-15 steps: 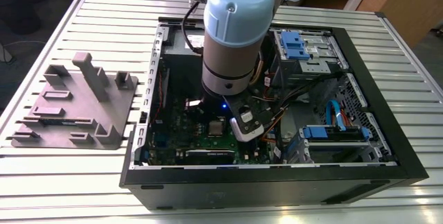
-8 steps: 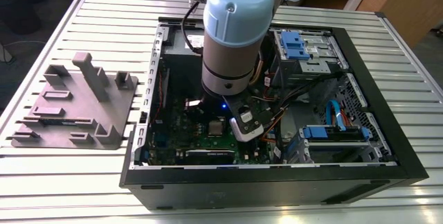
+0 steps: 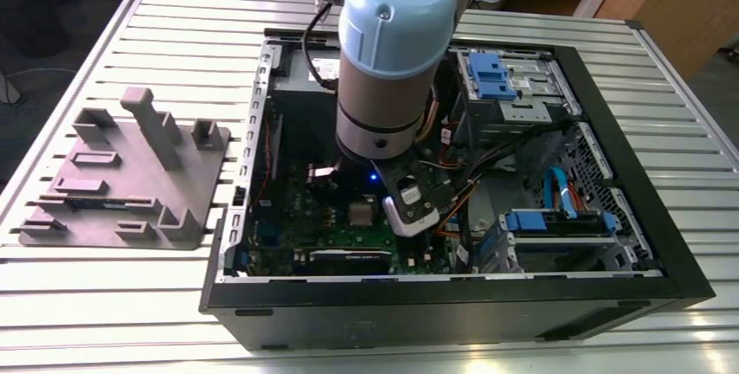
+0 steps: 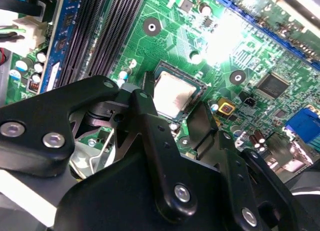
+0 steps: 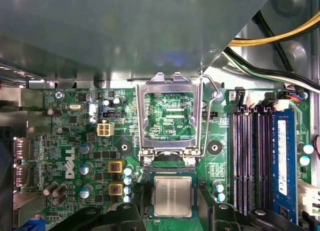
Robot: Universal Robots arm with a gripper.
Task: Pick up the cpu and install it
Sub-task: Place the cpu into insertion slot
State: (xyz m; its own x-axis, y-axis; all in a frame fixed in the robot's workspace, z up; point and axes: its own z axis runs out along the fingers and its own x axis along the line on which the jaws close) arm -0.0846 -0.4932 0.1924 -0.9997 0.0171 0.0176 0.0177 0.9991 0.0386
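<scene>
Position of cpu (image 5: 172,195): the small flat square chip with a silver-grey metal top lies flat inside the black square socket (image 5: 170,171) on the green motherboard (image 5: 75,121). The second wrist view shows the cpu (image 4: 172,95) level within the socket's frame. In the exterior view the cpu (image 3: 362,211) appears as a small pale square just beside the arm's lower end.

End effector: the black two-finger gripper (image 4: 176,111) hangs directly over the socket. Its fingers (image 4: 150,122) stand apart, one at each side of the socket, with the chip between them. Whether either finger touches the chip's edge cannot be told.

Socket hardware: the silver metal load plate (image 5: 142,121) is flipped open. It is hinged at the socket's edge and lies back on the board away from the socket. A thin wire lever (image 5: 212,88) runs along one side of the plate.

Surroundings, referred to the socket:
- Long black memory slots (image 5: 245,161) run near the socket on one side, on the same board.
- Yellow and black cables (image 5: 280,36) pass further off, beyond the load plate.
- The black open computer case (image 3: 462,313) encloses the socket and board.
- The pale blue and silver arm (image 3: 387,36) reaches down into the case above the socket.
- The grey plastic tray (image 3: 196,175) with upright pegs lies well apart from the socket. It is outside the case, toward the exterior view's left, on the slatted metal table (image 3: 116,305).
</scene>
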